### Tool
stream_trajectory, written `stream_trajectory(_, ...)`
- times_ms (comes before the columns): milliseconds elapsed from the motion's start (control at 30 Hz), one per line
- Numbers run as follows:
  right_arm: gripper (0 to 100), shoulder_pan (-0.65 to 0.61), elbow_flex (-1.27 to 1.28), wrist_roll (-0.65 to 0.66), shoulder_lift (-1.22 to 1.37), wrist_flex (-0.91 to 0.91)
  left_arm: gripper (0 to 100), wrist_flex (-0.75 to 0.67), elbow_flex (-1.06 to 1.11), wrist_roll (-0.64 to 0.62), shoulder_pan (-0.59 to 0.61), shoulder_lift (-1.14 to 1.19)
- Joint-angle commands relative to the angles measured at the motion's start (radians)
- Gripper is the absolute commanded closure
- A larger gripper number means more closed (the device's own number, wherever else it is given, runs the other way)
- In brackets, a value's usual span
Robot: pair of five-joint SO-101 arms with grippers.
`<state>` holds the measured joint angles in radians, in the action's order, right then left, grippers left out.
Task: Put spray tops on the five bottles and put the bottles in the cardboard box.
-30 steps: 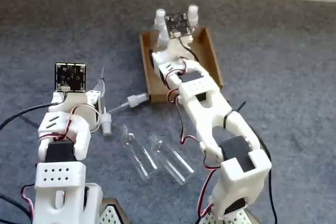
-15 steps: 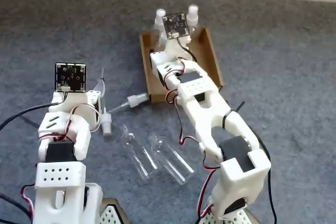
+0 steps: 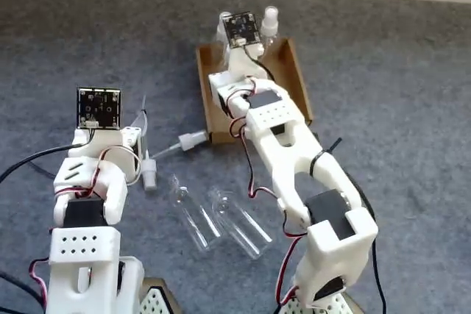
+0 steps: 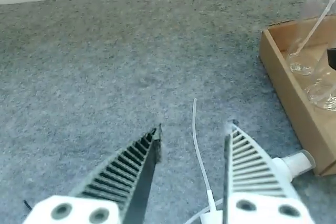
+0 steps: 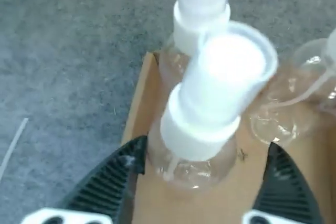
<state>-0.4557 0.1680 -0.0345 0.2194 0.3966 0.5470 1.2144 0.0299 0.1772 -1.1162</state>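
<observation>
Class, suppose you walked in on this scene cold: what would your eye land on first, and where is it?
The right arm stretched over the cardboard box, with the right gripper open around a capped bottle standing inside. Next, two uncapped bottles lying side by side on the grey carpet between the arms, and the left gripper open above a loose spray top.

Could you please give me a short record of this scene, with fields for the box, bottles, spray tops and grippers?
Cardboard box: on the table, holding three upright capped bottles.
Uncapped bottles: two, lying side by side on the table.
Loose spray tops: two, lying on the table outside the box.
Left gripper: open, over one spray top's tube.
Right gripper: open, either side of a capped bottle in the box.
</observation>
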Motion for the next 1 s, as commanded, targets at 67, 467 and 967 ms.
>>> stream_trajectory(67, 72.0, -0.013, -0.148, 0.012, -0.018, 0.077, 82, -0.026, -0.013, -0.006, 0.008, 0.002)
stream_trajectory(467, 72.0, -0.015, -0.654, 0.014, -0.018, 0.713, 82, -0.026, -0.013, -0.006, 0.013, 0.002)
stream_trajectory(967, 72.0, -0.113, -0.835, 0.140, -0.120, 1.371, 82, -0.026, -0.015, -0.008, 0.019, 0.004)
